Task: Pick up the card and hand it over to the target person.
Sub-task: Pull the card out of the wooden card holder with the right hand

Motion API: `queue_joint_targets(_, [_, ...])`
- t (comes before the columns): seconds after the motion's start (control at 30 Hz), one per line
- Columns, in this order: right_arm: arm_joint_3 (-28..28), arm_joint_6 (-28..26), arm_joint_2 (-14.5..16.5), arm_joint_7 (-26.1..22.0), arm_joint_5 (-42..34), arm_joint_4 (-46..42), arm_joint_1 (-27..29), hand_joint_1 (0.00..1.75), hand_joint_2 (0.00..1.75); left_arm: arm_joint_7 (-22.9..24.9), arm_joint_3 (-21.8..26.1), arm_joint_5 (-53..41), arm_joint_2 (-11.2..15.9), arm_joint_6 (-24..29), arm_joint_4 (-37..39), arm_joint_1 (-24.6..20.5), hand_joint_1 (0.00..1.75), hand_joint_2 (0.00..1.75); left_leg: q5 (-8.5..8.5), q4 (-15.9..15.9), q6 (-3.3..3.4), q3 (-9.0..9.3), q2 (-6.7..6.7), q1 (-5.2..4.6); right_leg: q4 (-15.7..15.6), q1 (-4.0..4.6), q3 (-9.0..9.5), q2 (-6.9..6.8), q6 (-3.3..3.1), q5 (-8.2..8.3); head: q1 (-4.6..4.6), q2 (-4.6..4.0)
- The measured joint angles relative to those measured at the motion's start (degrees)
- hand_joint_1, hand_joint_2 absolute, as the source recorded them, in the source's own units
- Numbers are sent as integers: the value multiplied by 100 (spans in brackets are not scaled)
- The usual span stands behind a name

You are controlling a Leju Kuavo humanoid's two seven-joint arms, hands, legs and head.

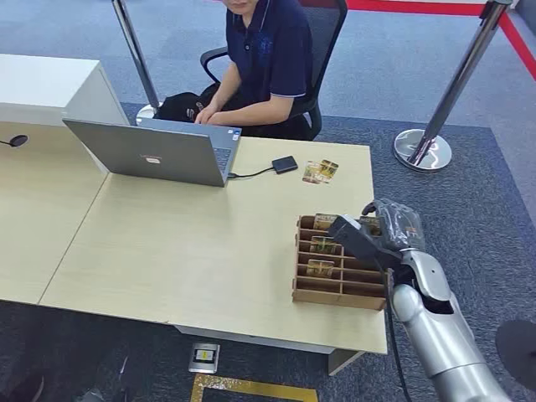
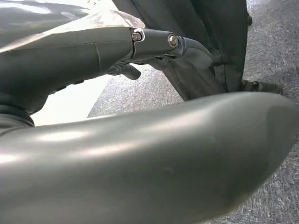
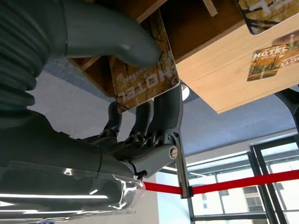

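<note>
right hand (image 1: pixel 369 237) hovers over the far right corner of the wooden card rack (image 1: pixel 338 289); from the head view its fingertips are hidden behind the hand's own bulk. at the right wrist, the thumb (image 3: pixel 116 39) and the darker fingers (image 3: pixel 166 112) pinch a hotel card (image 3: pixel 144 77) from both faces, part of the card still overlapping the rack compartment. left hand (image 2: pixel 141 154) appears as blurred grey cover and one dark finger; its state cannot be determined. more cards (image 1: pixel 321 246) stand in the rack's slots, small and hard to read. two loose cards (image 1: pixel 321 172) lie on the table (image 1: pixel 189 251) far of the rack, near the seated person (image 1: pixel 265 59). the rack sits close to the table's near right edge. bare tabletop extends left of the rack toward the laptop (image 1: pixel 155 151).
</note>
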Motion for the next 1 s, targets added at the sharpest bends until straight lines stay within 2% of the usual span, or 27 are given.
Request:
queue_joint_targets(0.13, [0,7,2,0,0,2,-2,126,175,1,1,0,0,1,0,0,0,0,-1,-1,0,2,-1,1,-2,1,3,0,0,0,0,0])
queue_joint_targets(0.6, [2,3,5,1,1,-4,4,124,175,3,0,-2,0,1,0,0,0,0,-2,-1,0,3,0,1,-1,0,3,2,1,-1,0,0])
queue_joint_targets(1.0, [-12,60,-46,8,61,-485,84,127,175,-4,12,-18,-3,6,1,0,0,0,-3,1,0,1,2,0,2,0,0,3,0,-2,0,0])
